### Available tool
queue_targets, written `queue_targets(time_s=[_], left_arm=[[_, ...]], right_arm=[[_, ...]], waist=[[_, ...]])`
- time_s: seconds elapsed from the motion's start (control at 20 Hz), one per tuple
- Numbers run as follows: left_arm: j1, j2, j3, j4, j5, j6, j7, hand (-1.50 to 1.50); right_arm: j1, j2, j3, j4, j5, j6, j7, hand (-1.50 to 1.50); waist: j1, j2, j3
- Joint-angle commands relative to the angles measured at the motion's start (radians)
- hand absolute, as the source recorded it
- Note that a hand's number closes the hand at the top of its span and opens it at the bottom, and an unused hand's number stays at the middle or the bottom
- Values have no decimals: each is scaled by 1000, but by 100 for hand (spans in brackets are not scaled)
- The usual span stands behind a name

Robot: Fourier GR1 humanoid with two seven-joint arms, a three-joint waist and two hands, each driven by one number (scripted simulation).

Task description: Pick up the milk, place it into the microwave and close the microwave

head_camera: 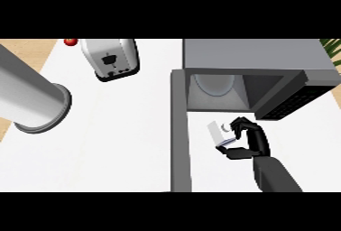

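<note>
The right hand (251,137) has its fingers and thumb curled round the milk (218,132), a small white carton with a bluish edge at its near end, and holds it above the white counter (120,149) just in front of the open microwave (256,58). The carton sits tilted in the grasp, its far end aimed toward the cavity, where a pale round turntable (213,85) shows on the floor. The microwave door (178,131) is swung fully open and runs as a long grey slab from the oven's left corner toward the near edge, just left of the hand. The step in hand looks like the insertion. To do it well, I judge the hand should carry the carton straight toward the far side, keeping it between the door on the left and the dark control panel (293,101) on the right, level it before it crosses the sill, and set it down on the turntable before the fingers part. Releasing it while it leans risks a topple. The door then needs a sweep from its near end. No left hand shows. No brand, label or writing can be read on the carton or the microwave; the panel's keys are only a dark grid. Far left stand a toaster (112,58), a large grey cylinder (30,97) and a small red thing (70,42).
</note>
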Motion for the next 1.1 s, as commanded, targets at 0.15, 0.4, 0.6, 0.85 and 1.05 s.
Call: queue_targets(time_s=[0.15, 0.4, 0.6, 0.85, 1.05], left_arm=[[18, 0, 21, 1, 37, -13, 44, -150], [-19, -15, 39, 36, 7, -53, 32, -150], [-84, 26, 22, 97, 0, -41, 48, -150], [-118, 44, 23, 82, -19, 1, 64, -150], [-137, 34, -7, 66, -31, 3, 72, -150]], right_arm=[[-106, 20, -2, -25, -1, -95, 15, 150], [-225, -26, -11, -24, -9, -87, 141, 150], [-313, -76, -23, 37, -3, -104, 216, 150], [-398, -130, -23, 83, 10, -114, 264, 150], [-399, -152, -13, 107, 15, -112, 267, 150]], waist=[[3, 1, 0], [3, 1, -1], [11, 7, 0], [29, 16, 1], [45, 24, 2]])
